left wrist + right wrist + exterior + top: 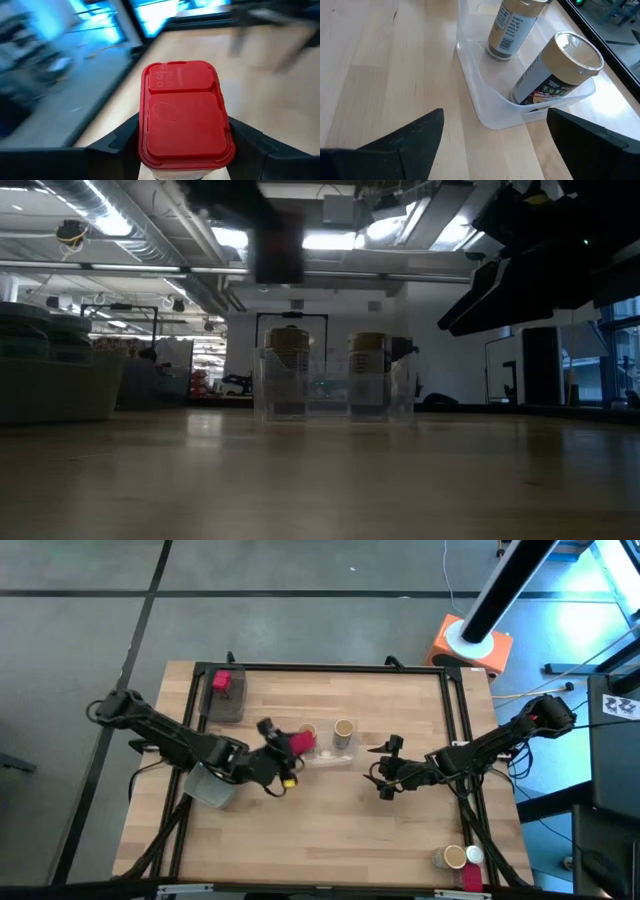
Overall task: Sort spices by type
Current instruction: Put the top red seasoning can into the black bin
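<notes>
Left gripper (291,747): clamping a red jar (184,115) by its sides, holding it above the table (330,830), over the left end of the clear tray (485,107) in the middle.
Right gripper (383,769): hovering right of that tray, fingers standing wide apart with nothing between them.
Clear tray: holding two tan jars (555,67) with cork-coloured tops, standing side by side.
Far-left tray (226,700): holding another red jar (222,681).
Near-right corner: a tan jar (453,858) and a white-capped jar (474,855) sitting together.
</notes>
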Robot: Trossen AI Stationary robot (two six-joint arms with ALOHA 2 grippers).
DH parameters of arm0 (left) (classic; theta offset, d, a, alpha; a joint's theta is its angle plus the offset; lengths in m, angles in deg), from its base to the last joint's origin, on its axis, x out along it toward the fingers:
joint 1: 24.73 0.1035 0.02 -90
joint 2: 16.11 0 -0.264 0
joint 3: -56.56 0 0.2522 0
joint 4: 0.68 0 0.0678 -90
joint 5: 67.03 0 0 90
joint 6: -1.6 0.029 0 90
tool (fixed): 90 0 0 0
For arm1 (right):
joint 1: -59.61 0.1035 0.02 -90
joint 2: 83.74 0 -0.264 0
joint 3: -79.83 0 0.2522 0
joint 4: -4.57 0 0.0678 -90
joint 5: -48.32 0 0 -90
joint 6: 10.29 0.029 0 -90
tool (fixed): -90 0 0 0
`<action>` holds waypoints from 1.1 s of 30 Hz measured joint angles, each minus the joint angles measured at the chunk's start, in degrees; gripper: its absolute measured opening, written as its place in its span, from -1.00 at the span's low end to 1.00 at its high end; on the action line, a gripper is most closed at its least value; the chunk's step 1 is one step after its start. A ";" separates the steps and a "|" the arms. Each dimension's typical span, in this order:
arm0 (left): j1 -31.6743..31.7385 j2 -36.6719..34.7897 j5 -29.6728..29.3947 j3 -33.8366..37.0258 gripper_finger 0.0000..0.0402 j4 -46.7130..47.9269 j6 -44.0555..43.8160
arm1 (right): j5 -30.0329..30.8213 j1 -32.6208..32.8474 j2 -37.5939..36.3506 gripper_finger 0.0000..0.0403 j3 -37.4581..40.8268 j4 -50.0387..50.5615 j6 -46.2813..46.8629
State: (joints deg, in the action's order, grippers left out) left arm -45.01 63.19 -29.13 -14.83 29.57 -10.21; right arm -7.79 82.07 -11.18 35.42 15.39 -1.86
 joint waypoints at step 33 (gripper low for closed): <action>35.20 -5.79 -9.18 12.86 0.03 26.58 -27.10 | 0.02 0.00 -0.02 0.75 0.00 0.02 -0.20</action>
State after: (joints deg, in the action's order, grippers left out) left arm -9.81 57.40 -38.31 -1.97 56.15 -37.31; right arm -7.76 82.07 -11.20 35.42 15.41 -2.06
